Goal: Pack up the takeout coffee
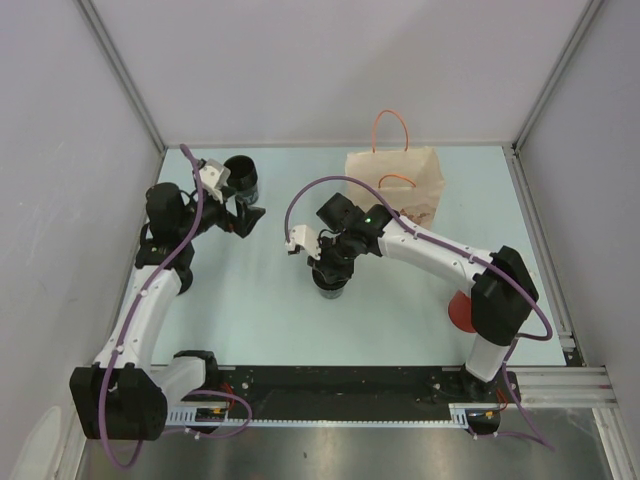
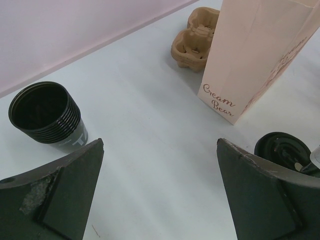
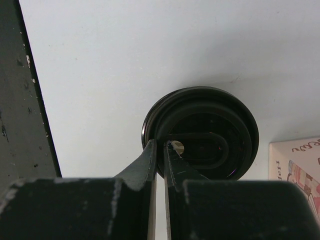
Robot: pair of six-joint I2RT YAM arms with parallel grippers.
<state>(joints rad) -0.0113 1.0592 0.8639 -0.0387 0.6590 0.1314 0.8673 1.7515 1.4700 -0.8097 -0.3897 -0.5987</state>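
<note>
"Pale counter (image 1: 250, 320), grey walls. And the right tool (image 3: 160, 146)?"
"Pressed almost together, tips at the rim of the lidded cup (image 3: 210, 132), near the paper bag (image 1: 395, 185), on its arm-base side."
"Advice?"
"Press evenly so the lid seats, I'd say. The left tool (image 2: 160, 145) hangs spread, left of the bag."

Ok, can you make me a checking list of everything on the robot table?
Surface: pale, smooth table.
Job's things: lidded coffee cup; paper bag standing upright; cardboard cup carrier beside the bag; stack of black cups.
Clutter: red object by the right arm's base, too hidden to name.
Grippers: left gripper open, holding nothing; right gripper has its fingers closed together at the lid's rim.
Cables: purple cable along each arm.
Surroundings: white walls.
</note>
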